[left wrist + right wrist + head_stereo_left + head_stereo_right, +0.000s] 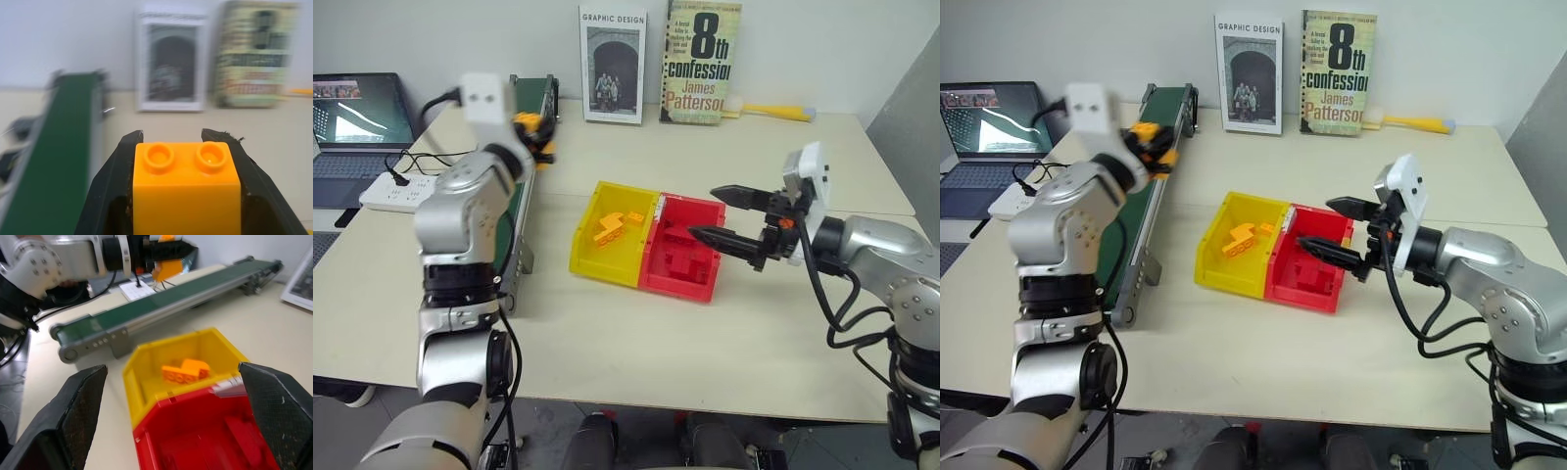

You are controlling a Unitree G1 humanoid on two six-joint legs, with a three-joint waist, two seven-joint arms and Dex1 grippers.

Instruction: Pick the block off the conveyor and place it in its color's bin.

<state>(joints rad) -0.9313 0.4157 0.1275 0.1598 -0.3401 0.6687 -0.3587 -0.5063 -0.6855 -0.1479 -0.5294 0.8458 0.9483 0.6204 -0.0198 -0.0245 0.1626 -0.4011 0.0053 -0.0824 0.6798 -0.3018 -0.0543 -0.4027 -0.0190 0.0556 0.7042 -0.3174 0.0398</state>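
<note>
1. Nearest us, at about seven o'clock in the head view, we see the left arm rising from the table's (607, 352) front edge; its gripper (1157, 144) is up at about eleven o'clock, above the belt.
2. At about four o'clock, the right gripper (720, 213) points toward the centre of the table; its fingers (78, 406) are spread wide with nothing between them, hanging just beside the red box (683, 257).
3. At the centre, we find the yellow bin (612, 235) joined side by side to the red box; yellow-orange bricks (186, 371) lie inside the bin, and red bricks (685, 259) lie in the red box.
4. The conveyor (161, 303), a dark green belt with grey rails, runs from about nine o'clock back toward eleven o'clock, a narrow gap from the bin.
5. The block (186, 191) is pinched between the left gripper's two black fingers (110, 196), studs up, lifted off the belt; in the left wrist view the belt lies beside and below it.
6. Further off at nine to ten o'clock, we see a white power strip (396, 191) with cables and an open laptop (357, 127).
7. Farthest, at twelve o'clock, two books (612, 64) stand upright against the wall; at about one o'clock a yellow-handled tool (773, 111) lies on the table beside them.
</note>
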